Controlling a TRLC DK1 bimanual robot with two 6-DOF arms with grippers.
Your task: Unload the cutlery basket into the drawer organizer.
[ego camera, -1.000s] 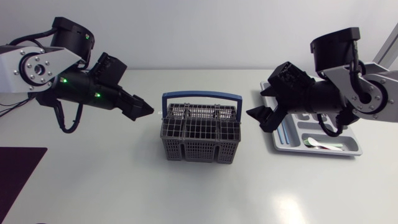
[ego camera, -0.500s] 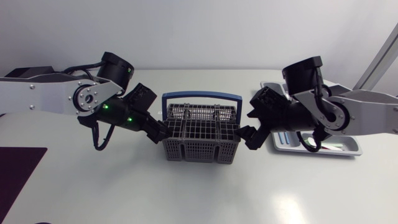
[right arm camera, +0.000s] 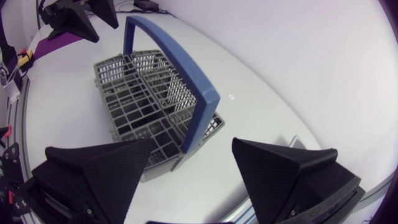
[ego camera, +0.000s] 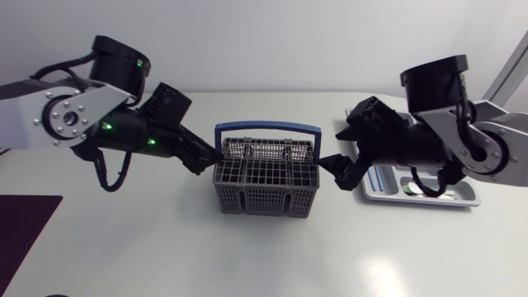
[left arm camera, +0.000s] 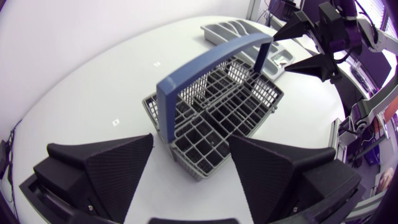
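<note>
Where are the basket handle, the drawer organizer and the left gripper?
basket handle (ego camera: 268,127): head view, middle of the blue top bar.
drawer organizer (ego camera: 382,181): head view, on a bare narrow slot.
left gripper (ego camera: 206,162): head view, midway between its fingertips.

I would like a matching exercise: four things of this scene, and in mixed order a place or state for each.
Things
1. grey mesh plastic cutlery basket with a blue handle
2. light grey plastic drawer organizer
3. left matte black gripper
4. right matte black gripper

Places or states
A. open, at the basket's end nearer the organizer
B. mid-table, between both grippers
C. right side of the table, partly under my right arm
D. open, at the basket's end away from the organizer

Pairs: 1-B, 2-C, 3-D, 4-A
</note>
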